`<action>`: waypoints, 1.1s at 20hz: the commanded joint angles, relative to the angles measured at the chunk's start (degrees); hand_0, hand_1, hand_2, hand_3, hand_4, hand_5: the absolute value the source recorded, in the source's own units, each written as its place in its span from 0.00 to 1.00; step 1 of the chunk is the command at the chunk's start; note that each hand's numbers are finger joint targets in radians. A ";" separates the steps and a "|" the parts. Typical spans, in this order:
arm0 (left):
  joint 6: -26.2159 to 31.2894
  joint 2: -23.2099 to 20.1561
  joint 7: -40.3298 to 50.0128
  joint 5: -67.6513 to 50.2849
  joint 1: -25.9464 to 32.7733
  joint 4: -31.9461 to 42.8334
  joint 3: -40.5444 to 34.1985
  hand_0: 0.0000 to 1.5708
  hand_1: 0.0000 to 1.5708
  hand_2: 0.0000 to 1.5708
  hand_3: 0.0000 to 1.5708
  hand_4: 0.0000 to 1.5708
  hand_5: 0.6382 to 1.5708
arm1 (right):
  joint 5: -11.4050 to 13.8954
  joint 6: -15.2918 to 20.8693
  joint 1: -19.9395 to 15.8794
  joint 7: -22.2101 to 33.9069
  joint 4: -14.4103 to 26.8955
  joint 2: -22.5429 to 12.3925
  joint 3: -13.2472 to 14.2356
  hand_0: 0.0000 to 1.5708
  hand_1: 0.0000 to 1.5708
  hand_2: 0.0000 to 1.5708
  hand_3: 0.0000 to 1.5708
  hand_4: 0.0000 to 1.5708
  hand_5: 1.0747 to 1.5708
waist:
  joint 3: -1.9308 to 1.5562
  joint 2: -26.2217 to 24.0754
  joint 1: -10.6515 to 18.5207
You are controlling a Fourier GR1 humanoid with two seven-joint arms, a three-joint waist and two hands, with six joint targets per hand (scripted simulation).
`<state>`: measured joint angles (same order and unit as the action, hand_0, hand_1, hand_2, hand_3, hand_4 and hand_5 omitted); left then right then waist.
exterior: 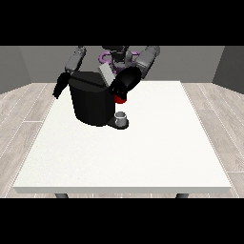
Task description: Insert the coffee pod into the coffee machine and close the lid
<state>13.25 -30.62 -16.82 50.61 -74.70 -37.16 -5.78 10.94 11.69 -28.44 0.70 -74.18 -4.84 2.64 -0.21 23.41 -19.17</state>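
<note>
Black casing on the coffee machine [90, 102] swallows the dark hand at the view's right [119, 88], so I cannot tell how its fingers lie. My worry: that hand holds a red thing at the machine [120, 99] near the raised lid [106, 74], and a nudge could shut the lid too soon. A small grey thing [121, 116] sits on the machine's base, just below the hand; I can't confirm it's the pod. The hand at the view's left [59, 86] hangs beside the machine.

A bare test room, laid out like a lab

A single large white table [143, 157] is set on a pale wood-plank floor [214, 124] between plain grey walls [19, 66]; a robot [119, 55] is placed behind it, and a black coffee machine [90, 102] is stood on top.
</note>
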 commanded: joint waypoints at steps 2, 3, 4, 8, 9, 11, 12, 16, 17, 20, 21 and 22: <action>-6.23 0.46 0.44 3.08 2.24 1.58 0.95 0.32 0.32 0.49 0.38 0.00 1.00 | 1.19 1.09 -1.30 3.62 -2.57 0.93 -1.31 0.00 0.00 0.00 0.00 0.13 1.00 | 0.22 0.87 -1.18; -1.75 -0.17 1.26 2.63 -0.30 0.43 1.25 0.00 0.00 0.44 0.35 0.00 1.00 | 0.82 0.45 -1.42 1.39 1.33 -1.23 0.85 0.00 0.00 0.00 0.00 0.13 1.00 | 0.18 -0.64 0.87; -2.49 -2.28 0.77 2.81 -2.16 1.93 0.22 0.00 0.00 0.43 0.34 0.00 1.00 | 1.86 1.87 -4.11 3.32 -0.95 0.12 -0.45 0.00 0.00 0.00 0.00 0.09 1.00 | 0.20 2.35 -0.51; -2.19 0.04 2.36 3.13 -0.06 1.76 0.79 0.00 0.00 0.36 0.30 0.00 1.00 | 1.45 1.09 -0.25 2.53 0.59 0.97 -0.99 0.00 0.00 0.00 0.00 0.00 1.00 | 0.19 -2.00 0.16; -1.83 -1.17 0.48 2.48 -1.52 1.43 0.09 0.00 0.00 0.35 0.29 0.00 1.00 | 1.50 1.88 -1.83 1.93 1.14 1.16 -0.51 0.00 0.00 0.00 0.00 0.05 1.00 | 0.19 -0.11 1.10; -2.88 -2.27 -0.93 3.24 -0.08 2.18 0.30 0.00 0.00 0.33 0.29 0.00 1.00 | 0.79 1.41 -0.80 2.49 -0.66 1.98 -1.05 0.00 0.00 0.00 0.00 0.06 1.00 | 0.20 -0.56 0.34; -4.59 -2.22 -0.96 2.87 2.44 2.51 -0.50 0.00 0.00 0.31 0.24 0.00 1.00 | 0.60 -0.68 2.34 -0.96 -1.42 0.19 -1.30 0.00 0.00 0.00 0.00 0.10 1.00 | 0.20 -0.58 -0.44; -0.64 -1.96 0.37 2.70 0.05 2.62 -0.28 0.00 0.00 0.19 0.13 0.00 1.00 | 0.32 0.56 0.64 0.72 0.96 1.26 -0.43 0.00 0.00 0.00 0.00 0.00 1.00 | 0.19 -2.32 1.86; -2.00 0.66 0.96 2.62 3.06 1.93 0.24 0.00 0.00 0.14 0.09 0.00 1.00 | -0.98 -0.45 0.61 0.96 1.87 -0.37 1.48 0.00 0.00 0.00 0.00 0.00 1.00 | 0.19 -4.25 3.67; -0.75 6.15 2.92 1.34 8.05 0.89 0.96 0.00 0.00 0.00 0.00 0.00 1.00 | -1.57 -0.03 7.44 -2.39 5.13 1.23 1.71 0.00 0.00 0.00 0.00 0.00 1.00 | 0.17 -11.04 6.83; -0.58 6.86 3.24 1.56 8.84 1.07 1.32 0.00 0.00 0.00 0.03 0.00 1.00 | -2.14 -0.52 6.20 0.28 4.76 0.49 2.38 0.00 0.00 0.00 0.00 0.00 1.00 | 0.18 -12.58 7.13; 0.43 9.21 3.24 0.48 11.60 0.46 1.50 0.00 0.00 0.00 0.00 0.00 1.00 | -2.22 -0.93 10.21 -3.23 6.70 0.01 2.87 0.00 0.00 0.00 0.00 0.00 1.00 | 0.16 -15.28 9.09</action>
<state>12.27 -26.00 -14.97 52.20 -68.07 -36.12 -4.93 9.52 11.30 -23.25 0.06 -70.23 -4.62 4.50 -0.07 14.16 -13.42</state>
